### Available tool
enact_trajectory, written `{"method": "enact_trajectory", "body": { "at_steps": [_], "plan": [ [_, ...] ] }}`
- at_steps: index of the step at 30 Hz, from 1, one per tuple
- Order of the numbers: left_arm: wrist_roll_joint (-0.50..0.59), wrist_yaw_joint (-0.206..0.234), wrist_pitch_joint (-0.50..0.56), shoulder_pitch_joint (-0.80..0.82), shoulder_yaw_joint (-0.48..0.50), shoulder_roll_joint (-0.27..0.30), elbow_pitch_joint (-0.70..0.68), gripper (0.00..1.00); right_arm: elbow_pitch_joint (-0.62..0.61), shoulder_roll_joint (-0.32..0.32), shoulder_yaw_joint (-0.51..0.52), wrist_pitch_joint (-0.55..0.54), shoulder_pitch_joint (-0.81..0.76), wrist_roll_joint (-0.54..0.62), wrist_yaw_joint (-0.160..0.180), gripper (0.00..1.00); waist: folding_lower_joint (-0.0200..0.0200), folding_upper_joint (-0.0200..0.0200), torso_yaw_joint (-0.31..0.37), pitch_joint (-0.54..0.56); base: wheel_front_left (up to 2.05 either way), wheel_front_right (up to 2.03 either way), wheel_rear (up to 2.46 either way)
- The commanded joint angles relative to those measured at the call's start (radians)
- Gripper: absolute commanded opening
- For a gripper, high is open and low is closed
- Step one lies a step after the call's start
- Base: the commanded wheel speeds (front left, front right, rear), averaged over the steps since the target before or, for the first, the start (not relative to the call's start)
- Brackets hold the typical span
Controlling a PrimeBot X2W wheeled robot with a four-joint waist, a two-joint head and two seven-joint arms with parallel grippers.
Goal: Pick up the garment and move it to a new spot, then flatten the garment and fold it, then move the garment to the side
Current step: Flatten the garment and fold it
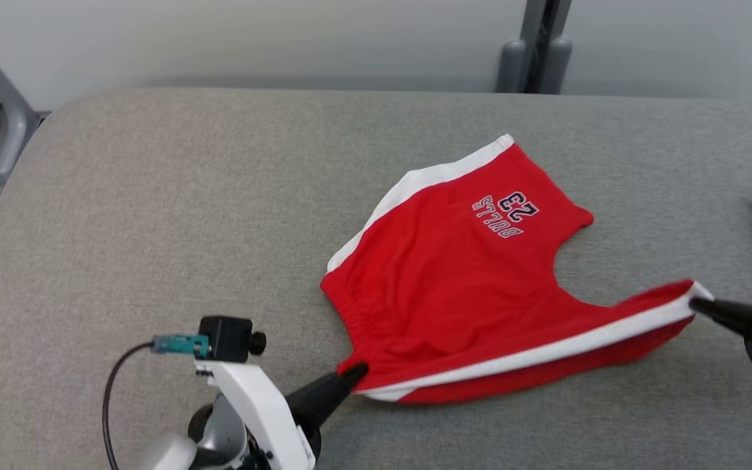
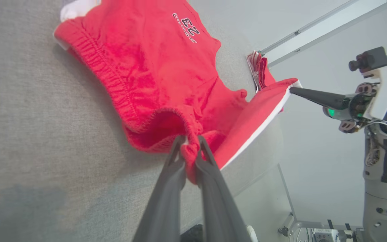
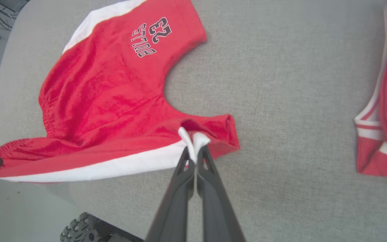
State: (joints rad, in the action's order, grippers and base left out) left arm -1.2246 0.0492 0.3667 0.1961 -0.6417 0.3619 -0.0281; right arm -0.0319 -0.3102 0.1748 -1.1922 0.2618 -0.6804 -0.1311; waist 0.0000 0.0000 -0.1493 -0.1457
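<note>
Nearest, the left gripper [image 1: 356,373] reaches low, jaws pinching the waistband corner of the red shorts [image 1: 467,287]; the right gripper [image 1: 699,303] holds one leg hem, the far half lying on the grey bench [image 1: 154,228]. Left wrist view: jaws pressed on bunched cloth. Right wrist view: jaws pinch the white stripe. Probably the fold is starting; next both arms should move together, edge kept tight.
</note>
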Motion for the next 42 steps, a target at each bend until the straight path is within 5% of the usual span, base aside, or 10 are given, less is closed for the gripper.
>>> {"method": "enact_trajectory", "body": {
  "at_steps": [1, 12, 26, 42],
  "plan": [
    [-0.006, -0.005, 0.003, 0.017, 0.010, 0.001, -0.004, 0.00, -0.005, 0.005, 0.009, -0.011, 0.017, 0.008, 0.001, 0.00, 0.0000, 0.0000, -0.022, -0.023, 0.00, 0.00, 0.00],
    [-0.097, -0.025, 0.073, 0.161, 0.058, -0.049, 0.051, 0.00, 0.032, 0.065, 0.055, -0.091, 0.272, 0.131, 0.001, 0.00, 0.0000, 0.0000, -0.104, -0.118, 0.00, 0.00, 0.00],
    [-0.246, -0.087, 0.329, 0.366, 0.058, -0.052, 0.148, 0.00, 0.249, 0.051, -0.025, -0.034, 0.569, 0.235, 0.001, 0.00, 0.0000, 0.0000, -0.163, -0.234, 0.00, 0.00, 0.00],
    [-0.266, -0.095, 0.424, 0.565, 0.060, -0.097, 0.318, 0.00, 0.489, 0.039, -0.122, 0.081, 0.782, 0.295, 0.001, 0.00, 0.0000, 0.0000, -0.204, -0.329, 0.00, 0.00, 0.00]
  ]
}}
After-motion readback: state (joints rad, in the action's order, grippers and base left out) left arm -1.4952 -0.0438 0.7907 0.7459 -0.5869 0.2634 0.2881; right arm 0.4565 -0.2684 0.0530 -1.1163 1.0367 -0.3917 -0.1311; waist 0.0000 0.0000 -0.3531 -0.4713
